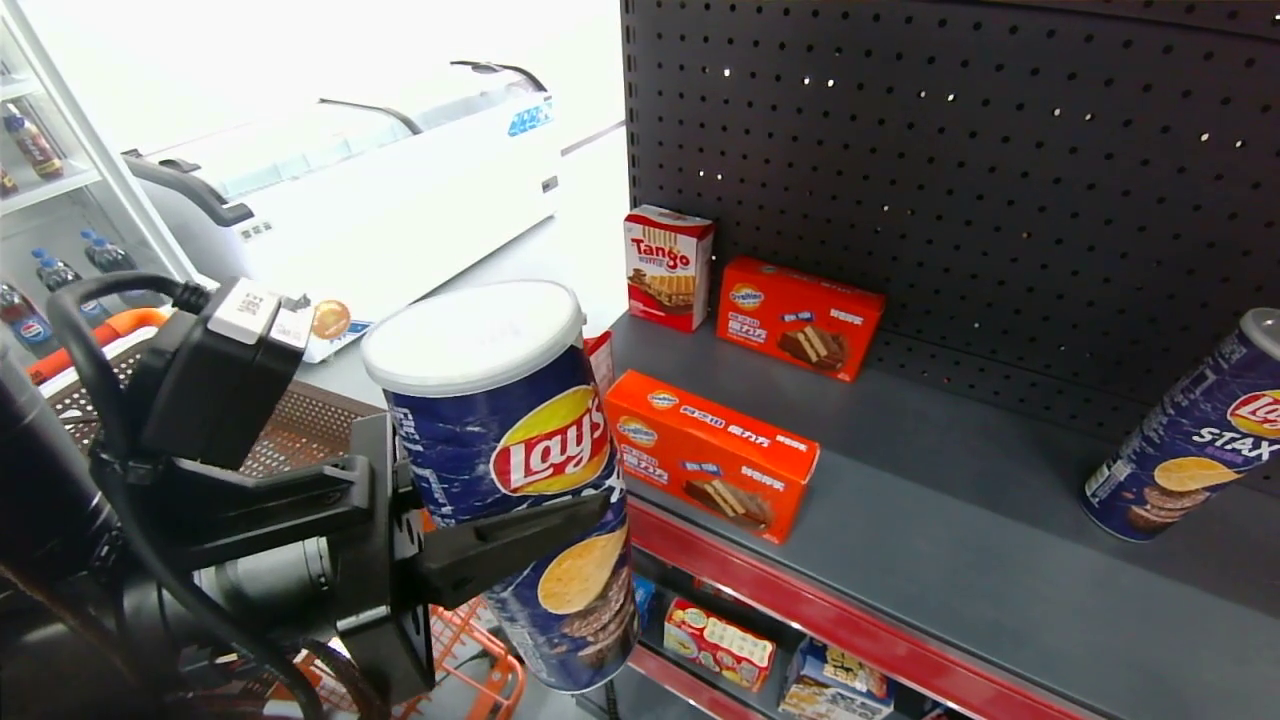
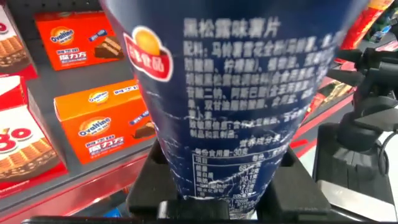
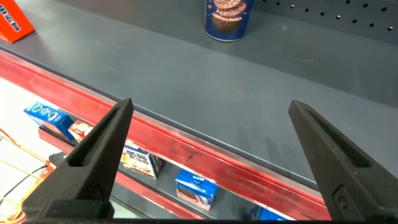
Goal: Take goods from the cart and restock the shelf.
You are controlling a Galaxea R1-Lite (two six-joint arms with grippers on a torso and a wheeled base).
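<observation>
Head view showed our left end effector [image 1: 500,505] clamped on a can [image 1: 500,420], upright just off the shelf [image 1: 950,520] edge, not yet placed. Another can [image 1: 1190,440] and boxes [image 1: 710,455] sat there. Our right end effector [image 3: 211,109] gaped empty. The arm hid most of the cart [image 1: 300,435].

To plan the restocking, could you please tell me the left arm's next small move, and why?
Probably carry the blue, white-lidded chip can, clamped in the left gripper, over the grey metal shelf: it hangs outside the red front edge, and bare space lies beyond the orange carton.
</observation>
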